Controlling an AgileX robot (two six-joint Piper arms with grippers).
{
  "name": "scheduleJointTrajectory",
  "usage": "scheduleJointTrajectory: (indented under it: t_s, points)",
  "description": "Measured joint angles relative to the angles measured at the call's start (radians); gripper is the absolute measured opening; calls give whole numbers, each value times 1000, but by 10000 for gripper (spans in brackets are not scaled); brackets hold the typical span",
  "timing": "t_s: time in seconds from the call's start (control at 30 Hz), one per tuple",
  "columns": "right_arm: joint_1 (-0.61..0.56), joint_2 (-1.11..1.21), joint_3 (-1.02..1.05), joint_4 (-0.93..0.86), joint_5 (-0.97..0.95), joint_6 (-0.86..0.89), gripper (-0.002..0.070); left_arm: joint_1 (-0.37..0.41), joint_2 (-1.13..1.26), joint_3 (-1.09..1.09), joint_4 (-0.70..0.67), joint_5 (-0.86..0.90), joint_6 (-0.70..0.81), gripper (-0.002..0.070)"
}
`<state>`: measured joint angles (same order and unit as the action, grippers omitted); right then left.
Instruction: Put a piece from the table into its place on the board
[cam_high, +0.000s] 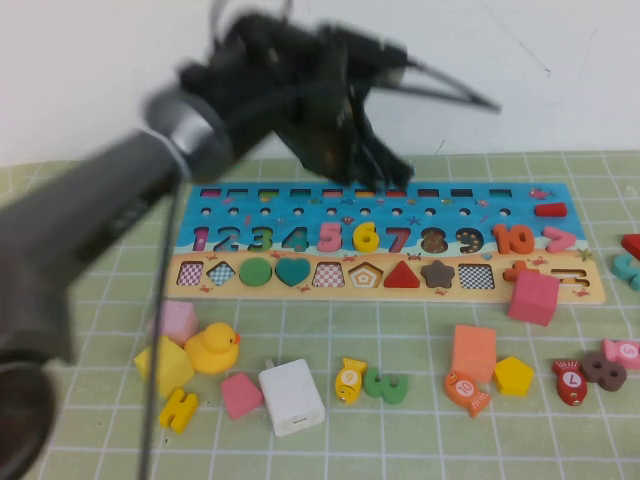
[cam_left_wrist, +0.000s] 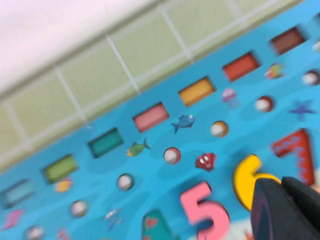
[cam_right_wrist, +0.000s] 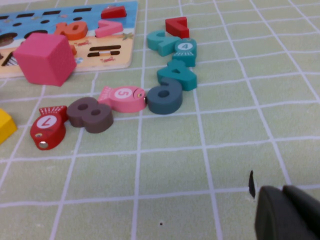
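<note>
The left gripper (cam_left_wrist: 285, 210), dark and closed with nothing between its fingers, sweeps high above the table, well clear of the bright-yellow wooden numeral six (cam_left_wrist: 246, 179), which lies in the long blue puzzle board (cam_left_wrist: 150, 165). A pink numeral five (cam_left_wrist: 206, 212) sits close alongside, a red seven (cam_left_wrist: 299, 150) on the six's other side. Beyond the board lies the light-green gridded table (cam_left_wrist: 90, 75).

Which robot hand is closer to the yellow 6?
Left. The left gripper sweeps along shut, high above the table but nearer the yellow 6 on the board; the right gripper sits far off, over the mat.
</note>
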<state>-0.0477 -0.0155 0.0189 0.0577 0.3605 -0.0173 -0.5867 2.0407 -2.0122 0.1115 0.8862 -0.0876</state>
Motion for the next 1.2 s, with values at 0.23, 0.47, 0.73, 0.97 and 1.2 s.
scheduleJointTrajectory:
  t_s: [0.23, 0.47, 0.73, 0.97, 1.2]
  points:
    - [0, 0, 0, 0, 0, 0, -3, -35, -234, -18, 165, 171, 1, -1]
    - [0, 0, 0, 0, 0, 0, -3, -37, -530, -23, 239, 283, -1, -2]
    - [0, 0, 0, 0, 0, 0, -3, -37, -884, 140, 175, 284, 78, -2]
    - [0, 0, 0, 0, 0, 0, -3, -37, -1303, 643, 172, 60, 13, -2]
    - [0, 0, 0, 0, 0, 0, -3, -39, -1595, 1031, 302, -52, -209, -1]
